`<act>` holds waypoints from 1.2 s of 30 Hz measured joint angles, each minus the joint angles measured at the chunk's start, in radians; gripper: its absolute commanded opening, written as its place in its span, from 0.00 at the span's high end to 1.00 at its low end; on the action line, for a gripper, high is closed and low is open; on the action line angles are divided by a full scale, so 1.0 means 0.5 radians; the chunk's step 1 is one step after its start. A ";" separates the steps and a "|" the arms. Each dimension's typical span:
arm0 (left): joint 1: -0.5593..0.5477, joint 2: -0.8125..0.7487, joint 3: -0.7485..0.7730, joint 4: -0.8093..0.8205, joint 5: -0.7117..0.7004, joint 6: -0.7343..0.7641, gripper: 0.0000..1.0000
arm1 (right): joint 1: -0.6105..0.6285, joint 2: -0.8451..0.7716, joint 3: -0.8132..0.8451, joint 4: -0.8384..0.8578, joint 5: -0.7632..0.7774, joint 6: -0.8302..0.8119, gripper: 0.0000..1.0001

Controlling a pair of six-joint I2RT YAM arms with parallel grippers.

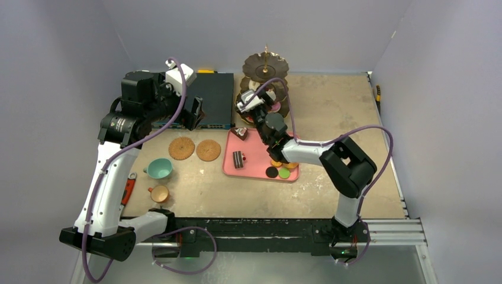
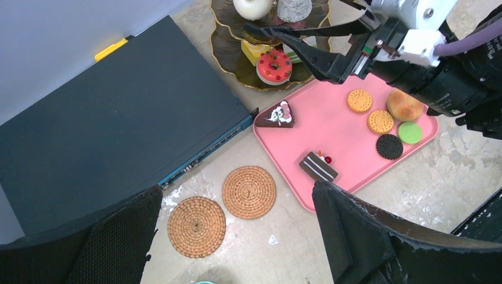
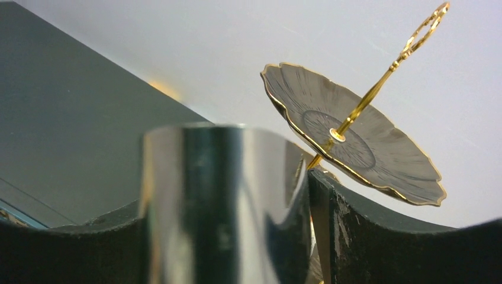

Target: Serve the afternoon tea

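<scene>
From above: the right gripper [image 1: 247, 107] reaches into the lower tiers of the three-tier stand [image 1: 265, 74] at the far edge of the worktop [image 1: 337, 112], while the left gripper [image 1: 193, 112] hangs over a dark box [image 1: 216, 94]. Two coasters [image 1: 182, 148] lie side by side, with the teal cup [image 1: 158, 168] and tan cup [image 1: 158, 193] nearer the arms.

Left wrist: the left gripper is spread wide and empty above the coasters. Toy cakes [image 2: 318, 167] and biscuits [image 2: 359, 100] sit on the pink tray [image 2: 349, 148], and a red doughnut [image 2: 274, 65] is on the stand's bottom tier (black tongs [image 2: 308, 56] reach in above it).

Right wrist: the right gripper is clamped on the shiny tongs, with the stand's top tier [image 3: 355, 148] and gold rod [image 3: 385, 80] beyond.
</scene>
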 measured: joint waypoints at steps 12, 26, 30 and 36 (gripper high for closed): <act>0.000 0.000 0.000 -0.002 -0.011 0.002 0.01 | -0.080 -0.249 -0.001 -0.253 -0.377 0.343 0.35; 0.000 0.000 0.000 -0.017 -0.011 0.002 0.01 | -0.090 -0.825 -0.248 -0.601 -0.652 0.762 0.35; 0.000 0.000 0.000 -0.019 -0.009 0.002 0.01 | -0.021 -0.893 -0.366 -0.637 -0.611 0.877 0.35; 0.000 0.000 0.000 -0.039 -0.005 0.002 0.01 | 0.159 -0.802 -0.575 -0.690 -0.543 1.030 0.35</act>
